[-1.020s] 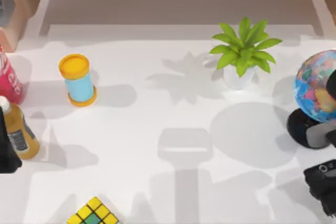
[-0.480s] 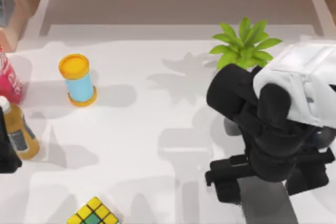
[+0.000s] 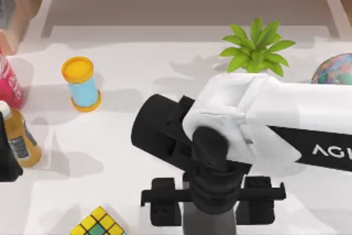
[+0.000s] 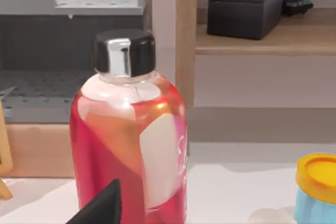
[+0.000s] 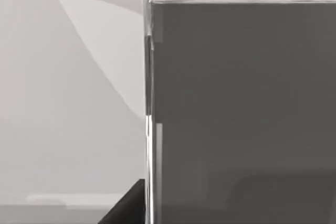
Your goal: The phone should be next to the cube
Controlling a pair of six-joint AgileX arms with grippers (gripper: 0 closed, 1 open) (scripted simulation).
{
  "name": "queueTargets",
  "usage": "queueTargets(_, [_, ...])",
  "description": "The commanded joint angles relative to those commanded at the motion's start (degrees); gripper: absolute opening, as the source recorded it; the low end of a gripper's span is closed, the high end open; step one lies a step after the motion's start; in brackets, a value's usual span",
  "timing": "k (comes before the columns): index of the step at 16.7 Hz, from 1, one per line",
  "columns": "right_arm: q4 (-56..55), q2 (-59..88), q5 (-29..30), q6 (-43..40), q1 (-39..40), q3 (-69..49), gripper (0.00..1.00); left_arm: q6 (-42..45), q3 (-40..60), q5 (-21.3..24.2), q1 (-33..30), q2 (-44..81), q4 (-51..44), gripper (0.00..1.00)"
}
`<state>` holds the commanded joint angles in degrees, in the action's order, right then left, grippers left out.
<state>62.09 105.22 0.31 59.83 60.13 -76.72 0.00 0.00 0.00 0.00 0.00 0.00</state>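
- My right gripper (image 3: 213, 208) hangs over the table's (image 3: 143, 152) bottom middle, right of the cube (image 3: 98, 225).
- A grey slab, the phone (image 3: 206, 223), sits between its black fingers (image 3: 165, 208); the jaws appear to pinch it.
- The phone's long axis seems to run toward the bottom edge; its facing I cannot tell.
- The cube, yellow and green squares, lies at the bottom edge, apart from the phone.
- White letters "AG" show on my right arm (image 3: 286, 125).
- My left gripper (image 3: 6, 163) is parked at the left edge; I cannot tell its jaws.
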Motion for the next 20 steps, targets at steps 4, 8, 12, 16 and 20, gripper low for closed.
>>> queueTargets(4, [-0.35,1.12,0.11,2.94,1.85,-1.69,0.00,0.00,0.00,0.00,0.00,0.00,0.00,1.00])
queueTargets(8, [-0.35,1.12,0.11,2.94,1.85,-1.69,0.00,0.00,0.00,0.00,0.00,0.00,0.00,1.00])
queueTargets(12, [-0.55,0.82,0.05,2.99,1.62,-1.52,0.00,0.00,0.00,0.00,0.00,0.00,0.00,1.00])
queueTargets(16, [-1.79,0.58,0.04,3.03,1.68,-1.38,0.00,0.00,0.00,0.00,0.00,0.00,0.00,1.00])
queueTargets(20, [-3.80,0.46,0.05,3.08,1.77,-0.95,0.00,0.00,0.00,0.00,0.00,0.00,0.00,1.00])
